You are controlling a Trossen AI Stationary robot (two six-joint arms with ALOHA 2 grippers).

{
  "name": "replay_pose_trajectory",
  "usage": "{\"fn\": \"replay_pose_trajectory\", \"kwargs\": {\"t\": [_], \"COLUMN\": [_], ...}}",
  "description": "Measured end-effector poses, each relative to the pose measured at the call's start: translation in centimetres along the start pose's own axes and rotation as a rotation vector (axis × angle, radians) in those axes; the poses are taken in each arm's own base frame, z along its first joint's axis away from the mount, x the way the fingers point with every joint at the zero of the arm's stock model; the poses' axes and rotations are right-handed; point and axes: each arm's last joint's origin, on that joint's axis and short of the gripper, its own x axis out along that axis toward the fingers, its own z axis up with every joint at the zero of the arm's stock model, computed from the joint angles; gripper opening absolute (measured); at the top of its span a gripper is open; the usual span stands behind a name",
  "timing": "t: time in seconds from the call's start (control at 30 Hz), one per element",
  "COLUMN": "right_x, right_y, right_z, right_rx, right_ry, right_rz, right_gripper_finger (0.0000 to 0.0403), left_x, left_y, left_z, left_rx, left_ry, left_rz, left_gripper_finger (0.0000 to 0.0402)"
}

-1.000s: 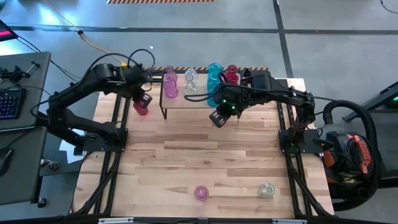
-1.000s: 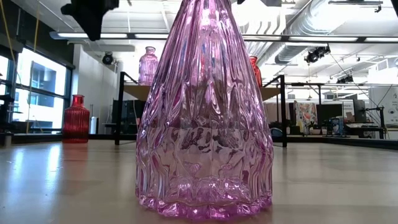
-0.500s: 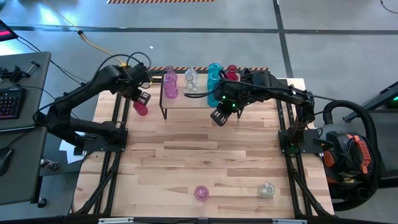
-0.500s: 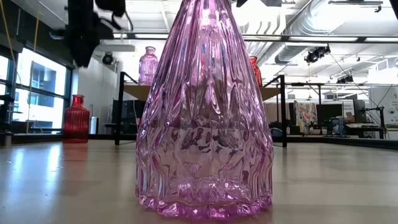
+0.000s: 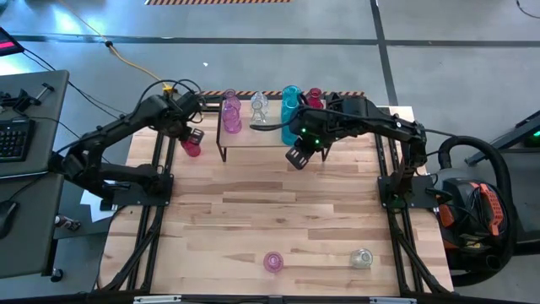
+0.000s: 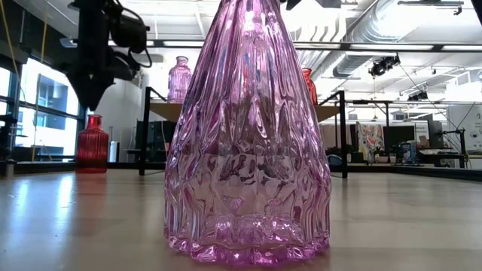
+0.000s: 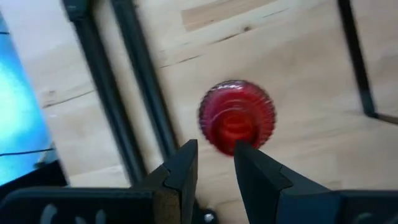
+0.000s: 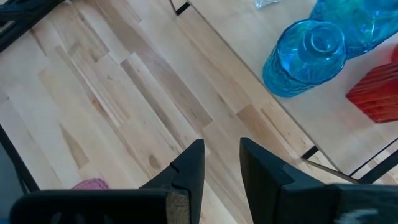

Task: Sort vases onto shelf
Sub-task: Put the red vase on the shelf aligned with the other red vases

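Two matte-black jointed arms carry looping black cables; green lights glow by the right claw (image 5: 296,158).

A wide stretch of bare table (image 5: 270,198) is lying open between the shelf (image 5: 253,135) and the near edge, where only a pink vase (image 5: 272,261) and a clear vase (image 5: 361,257) are standing apart. The shelf's top is crowding along its far edge with pink, clear, teal and red vases. A red vase (image 5: 191,146) is blocking the gap beside the shelf's left legs, under the left gripper (image 5: 195,133).
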Motion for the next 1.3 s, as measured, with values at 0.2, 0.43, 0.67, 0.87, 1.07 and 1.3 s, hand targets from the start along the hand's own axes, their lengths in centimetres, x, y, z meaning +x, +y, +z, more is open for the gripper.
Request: {"fn": "replay_pose_trajectory", "kwargs": {"t": [0.2,0.43,0.67,0.87,1.07,1.3], "right_x": [0.0,0.0,0.0,0.0,0.0,0.0], "right_y": [0.0,0.0,0.0,0.0,0.0,0.0], "right_z": [0.0,0.0,0.0,0.0,0.0,0.0], "right_rx": [-0.006,-0.007,-0.006,-0.007,-0.004,0.015], "right_ry": [0.0,0.0,0.0,0.0,-0.001,-0.009], "right_rz": [0.0,-0.001,-0.001,-0.001,-0.002,-0.013], "right_gripper_finger": [0.0083,0.0083,0.0083,0.0083,0.0083,0.0083], "left_x": [0.7,1.1,1.7,1.7,2.3,2.6], "left_y": [0.2,0.7,0.7,0.7,0.7,0.6], "left_z": [0.4,0.9,1.0,1.0,1.4,1.7], "left_rx": [-0.03,-0.049,-0.033,-0.01,-0.006,0.012], "left_ry": [-0.012,0.008,0.045,0.06,0.09,0.102], "left_rz": [-0.047,-0.034,-0.03,-0.067,-0.058,-0.059], "left_gripper_finger": [0.0097,0.0097,0.0097,0.0097,0.0095,0.0057]}}
